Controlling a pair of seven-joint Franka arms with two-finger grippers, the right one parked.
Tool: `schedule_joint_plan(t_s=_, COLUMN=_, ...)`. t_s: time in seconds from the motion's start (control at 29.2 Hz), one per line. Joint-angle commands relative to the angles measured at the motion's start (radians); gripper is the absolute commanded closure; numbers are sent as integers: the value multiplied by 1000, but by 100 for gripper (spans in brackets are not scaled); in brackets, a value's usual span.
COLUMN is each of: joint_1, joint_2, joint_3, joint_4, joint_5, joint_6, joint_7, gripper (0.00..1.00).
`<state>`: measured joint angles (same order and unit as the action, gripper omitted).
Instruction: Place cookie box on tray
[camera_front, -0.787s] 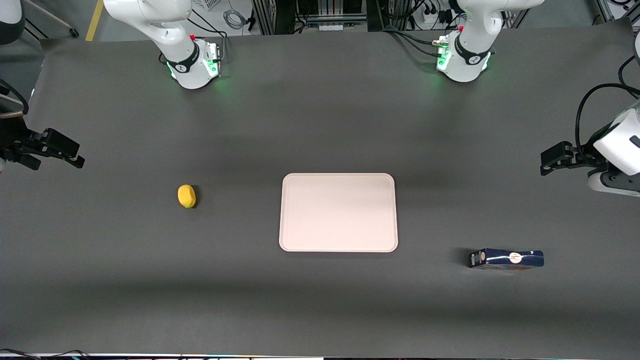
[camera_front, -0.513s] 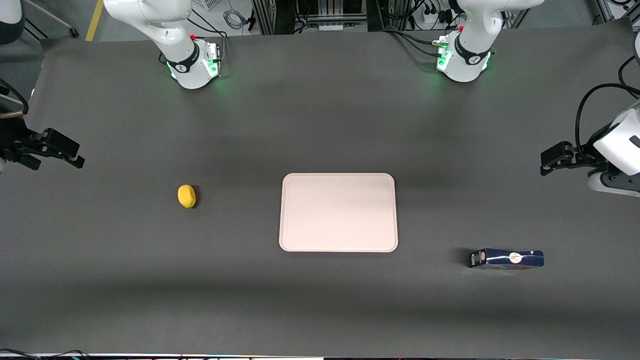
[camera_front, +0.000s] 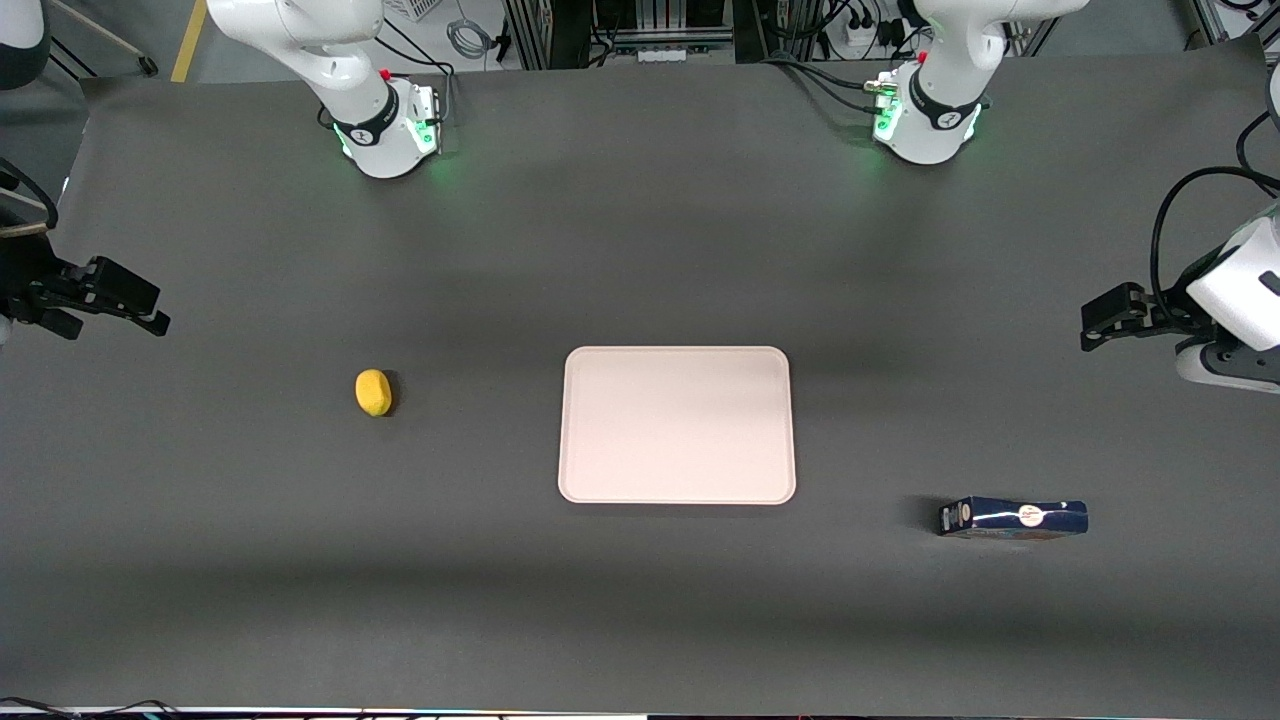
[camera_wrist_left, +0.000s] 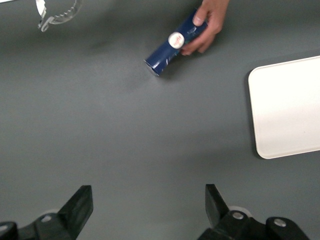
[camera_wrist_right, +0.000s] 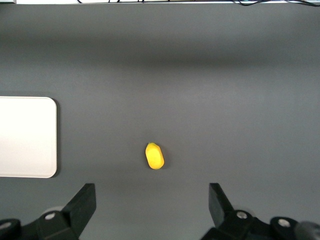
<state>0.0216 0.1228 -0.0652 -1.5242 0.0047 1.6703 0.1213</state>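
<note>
Cookie box (camera_front: 1013, 518) down on the bench (camera_front: 640, 250), off the tray (camera_front: 676, 425); hand (camera_wrist_left: 147, 207) spread wide and holding nothing.

Lying flat on its long side toward the working arm's end of the bench, well apart from the tray and slightly nearer the front camera than the tray's near rim. In the left wrist view, touched at one end by a person's bare fingers (camera_wrist_left: 202, 17). Tray mid-bench, nothing on it. Hand up above the bench at the working arm's end, farther from the front camera than the box and well apart from it. Small yellow lump (camera_front: 373, 392) toward the parked arm's end, well apart from the tray.
</note>
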Motion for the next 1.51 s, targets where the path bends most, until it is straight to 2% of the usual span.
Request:
schedule_joint_plan(t_s=0.0, joint_1=9, joint_2=0, joint_3=-8, joint_4=12, joint_5=-2, joint_6=-11, joint_7=12, gripper=0)
schedule_joint_plan(t_s=1.33, joint_1=9, joint_2=0, joint_3=-8, joint_4=15, joint_5=14, joint_6=-11, joint_7=12, gripper=0)
schedule_joint_plan(t_s=1.47, joint_1=9, joint_2=5, joint_3=-8, joint_4=25, joint_5=15, joint_6=-9, joint_7=82, gripper=0)
